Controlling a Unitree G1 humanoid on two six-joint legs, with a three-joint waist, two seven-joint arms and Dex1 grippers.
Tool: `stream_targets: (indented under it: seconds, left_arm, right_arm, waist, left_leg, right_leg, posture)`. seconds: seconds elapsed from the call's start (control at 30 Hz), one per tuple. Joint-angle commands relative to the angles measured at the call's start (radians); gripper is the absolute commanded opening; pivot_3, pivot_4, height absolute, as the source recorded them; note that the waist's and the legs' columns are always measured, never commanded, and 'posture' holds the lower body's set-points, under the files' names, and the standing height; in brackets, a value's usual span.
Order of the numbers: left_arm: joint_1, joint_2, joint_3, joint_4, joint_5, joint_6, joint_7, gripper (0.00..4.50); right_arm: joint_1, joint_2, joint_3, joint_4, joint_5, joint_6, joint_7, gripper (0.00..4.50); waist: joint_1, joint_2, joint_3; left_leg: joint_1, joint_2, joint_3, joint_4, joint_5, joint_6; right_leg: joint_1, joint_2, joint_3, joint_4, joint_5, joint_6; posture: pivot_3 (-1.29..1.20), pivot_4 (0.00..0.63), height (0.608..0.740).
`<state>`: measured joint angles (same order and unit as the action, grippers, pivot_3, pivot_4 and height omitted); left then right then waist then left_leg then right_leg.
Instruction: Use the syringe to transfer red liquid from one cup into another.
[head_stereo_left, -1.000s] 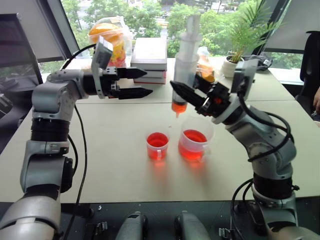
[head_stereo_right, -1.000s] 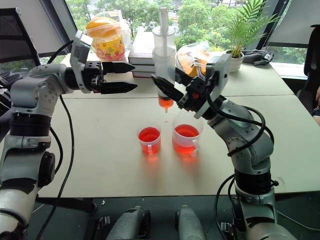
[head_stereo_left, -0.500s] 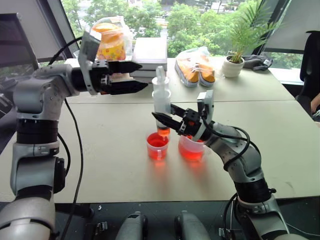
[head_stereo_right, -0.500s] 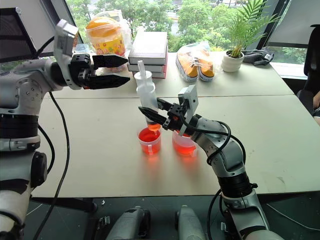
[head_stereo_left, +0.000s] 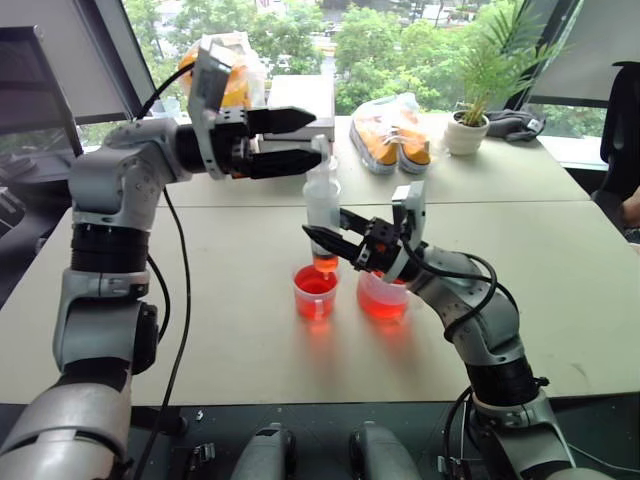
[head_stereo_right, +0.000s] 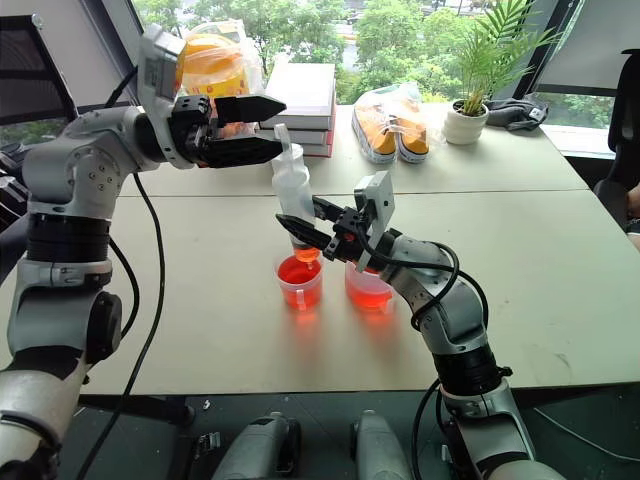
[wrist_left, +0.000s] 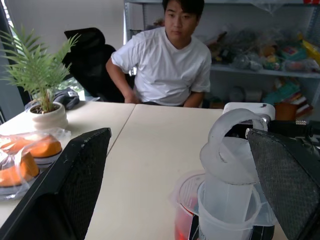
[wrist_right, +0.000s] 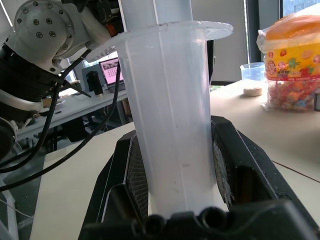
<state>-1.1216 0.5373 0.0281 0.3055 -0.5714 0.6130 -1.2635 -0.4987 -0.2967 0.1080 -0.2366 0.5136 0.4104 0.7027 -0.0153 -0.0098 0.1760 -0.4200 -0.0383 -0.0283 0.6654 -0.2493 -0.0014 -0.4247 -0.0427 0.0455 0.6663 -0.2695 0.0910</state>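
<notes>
Clamped upright in the right gripper (head_stereo_left: 322, 238): the syringe (head_stereo_left: 322, 205), orange tip just over the smaller cup (head_stereo_left: 315, 292) of red liquid (head_stereo_left: 316, 279), beside the handled beaker (head_stereo_left: 384, 296). Spread wide at the plunger: the left gripper (head_stereo_left: 300, 141). Beige table (head_stereo_left: 230, 270), window greenery. Across the table in the left wrist view: a seated person (wrist_left: 167, 65). No legible writing.

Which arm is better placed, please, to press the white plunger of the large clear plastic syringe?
Probably the left. The open left gripper hovers at the white plunger, while the right gripper is shut on the clear plastic syringe, holding it upright over the smaller clear cup.
</notes>
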Motion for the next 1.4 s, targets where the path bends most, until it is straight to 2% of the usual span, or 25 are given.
stream_targets:
  seconds: [0.03, 0.23, 0.27, 1.07, 1.4]
  left_arm:
    - [-0.037, -0.018, -0.012, -0.003, 0.009, -0.022, -0.011, 3.2]
    - [-0.033, -0.03, -0.015, -0.021, -0.002, -0.018, -0.043, 0.22]
    - [-0.029, -0.027, -0.019, -0.025, -0.001, -0.017, -0.052, 0.11]
    - [0.077, 0.011, -0.056, -0.147, 0.002, 0.007, -0.092, 0.11]
    - [0.117, 0.013, -0.078, -0.176, 0.01, 0.007, -0.089, 0.11]
  right_arm:
    - [-0.02, 0.01, -0.006, -0.047, 0.009, -0.011, 0.004, 1.39]
    - [-0.02, 0.012, -0.008, -0.054, 0.009, -0.005, -0.002, 1.39]
    - [-0.022, 0.013, -0.008, -0.056, 0.01, -0.004, -0.004, 1.39]
    - [-0.214, 0.034, -0.128, -0.126, 0.136, 0.124, -0.107, 1.39]
    - [-0.239, 0.027, -0.143, -0.134, 0.151, 0.144, -0.12, 1.39]
  waist:
    - [0.0, 0.0, 0.0]
    - [-0.002, 0.0, 0.0]
    - [-0.003, 0.0, 0.0]
    - [-0.002, 0.0, 0.0]
    - [-0.002, 0.0, 0.0]
  left_leg:
    - [0.0, 0.0, 0.0, 0.0, 0.0, 0.0]
    - [0.0, 0.0, 0.0, 0.0, 0.0, 0.0]
    - [0.0, 0.0, 0.0, 0.0, 0.0, 0.0]
    - [0.0, 0.0, 0.0, 0.0, 0.0, 0.0]
    - [0.0, 0.0, 0.0, 0.0, 0.0, 0.0]
  right_leg:
    - [0.0, 0.0, 0.0, 0.0, 0.0, 0.0]
    - [0.0, 0.0, 0.0, 0.0, 0.0, 0.0]
    - [0.0, 0.0, 0.0, 0.0, 0.0, 0.0]
    - [0.0, 0.0, 0.001, 0.0, 0.0, 0.0]
    - [0.0, 0.0, 0.001, 0.0, 0.0, 0.0]
  posture:
    - [0.0, 0.15, 0.74]
    - [0.0, 0.15, 0.74]
    - [0.0, 0.15, 0.74]
    - [0.0, 0.15, 0.74]
    - [0.0, 0.15, 0.74]
